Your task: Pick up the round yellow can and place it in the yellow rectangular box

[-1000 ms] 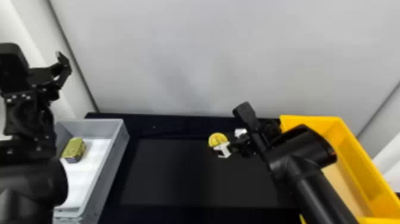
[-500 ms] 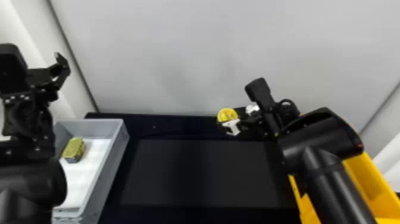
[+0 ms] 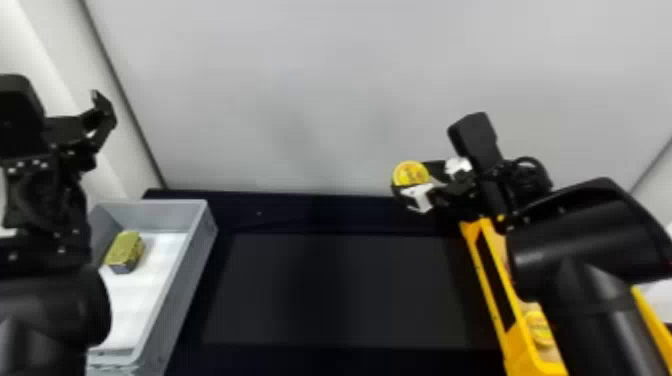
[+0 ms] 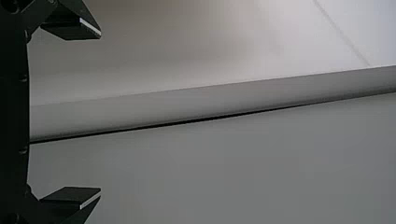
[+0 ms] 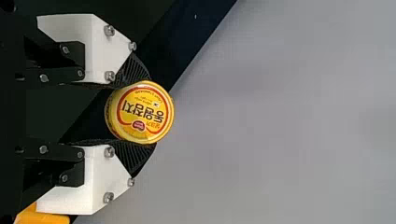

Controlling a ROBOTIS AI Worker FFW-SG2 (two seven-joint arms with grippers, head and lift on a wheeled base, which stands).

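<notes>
In the head view my right gripper [image 3: 417,182] is shut on the round yellow can [image 3: 410,173], held above the dark table's back edge, left of the yellow rectangular box [image 3: 492,280]. The right wrist view has the right gripper [image 5: 142,112] with its black ribbed pads [image 5: 133,156] pressed on both sides of the yellow can [image 5: 141,112], its printed lid facing the camera. My left gripper [image 3: 100,125] is parked above the grey bin at the far left; in the left wrist view the left gripper [image 4: 93,113] stands open, nothing between its fingers.
A grey bin [image 3: 175,295] at the left holds a gold-green block [image 3: 124,251]. Another round yellow can [image 3: 540,327] lies inside the yellow box, partly behind my right arm. A pale wall [image 3: 310,90] rises behind the dark table [image 3: 330,290].
The right arm has moved to the right and up, carrying the yellow can off toward the yellow box's side, and it now covers much of that box. The left arm has barely moved.
</notes>
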